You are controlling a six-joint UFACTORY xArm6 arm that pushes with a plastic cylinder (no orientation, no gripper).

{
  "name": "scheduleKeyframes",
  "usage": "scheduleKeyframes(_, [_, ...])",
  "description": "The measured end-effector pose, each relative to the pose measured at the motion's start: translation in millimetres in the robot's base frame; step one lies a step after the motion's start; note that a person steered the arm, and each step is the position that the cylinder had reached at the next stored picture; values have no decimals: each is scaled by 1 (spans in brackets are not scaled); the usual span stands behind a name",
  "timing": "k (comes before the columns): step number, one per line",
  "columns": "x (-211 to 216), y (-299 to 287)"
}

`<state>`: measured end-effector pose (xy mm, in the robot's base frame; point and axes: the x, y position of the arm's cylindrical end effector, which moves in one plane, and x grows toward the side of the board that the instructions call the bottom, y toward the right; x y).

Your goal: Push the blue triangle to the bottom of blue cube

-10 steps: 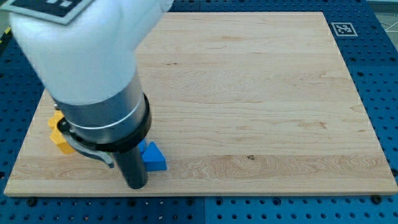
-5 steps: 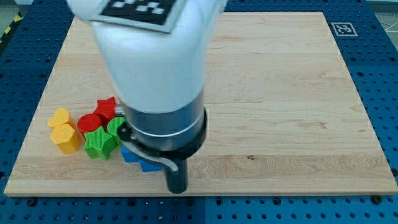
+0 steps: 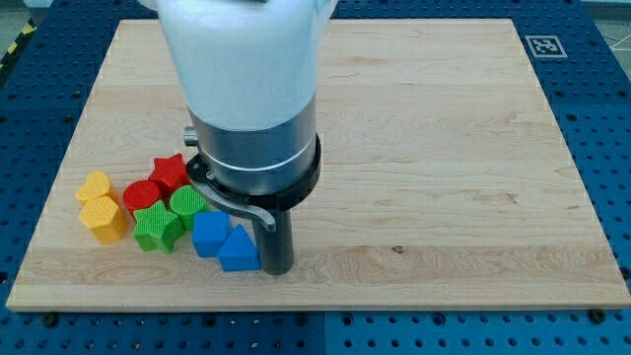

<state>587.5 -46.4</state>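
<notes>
The blue triangle (image 3: pixel 238 250) lies near the board's bottom edge, touching the lower right side of the blue cube (image 3: pixel 208 235). My tip (image 3: pixel 275 269) rests on the board just to the right of the blue triangle, touching or almost touching it. The arm's white and grey body hides the board above the tip.
Left of the blue cube sit a green star (image 3: pixel 155 228), a green block (image 3: pixel 187 205), a red round block (image 3: pixel 141 194), a red star (image 3: pixel 170 170) and two yellow-orange blocks, a heart and a hexagon. The wooden board's bottom edge (image 3: pixel 296 308) is close below the tip.
The arm swung from the left to the right of the blue triangle. My tip then moved up the view beside the blue triangle, which now shows in full against the blue cube.
</notes>
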Motion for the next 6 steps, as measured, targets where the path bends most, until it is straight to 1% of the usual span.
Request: scheduleKeyframes(6, [0, -51])
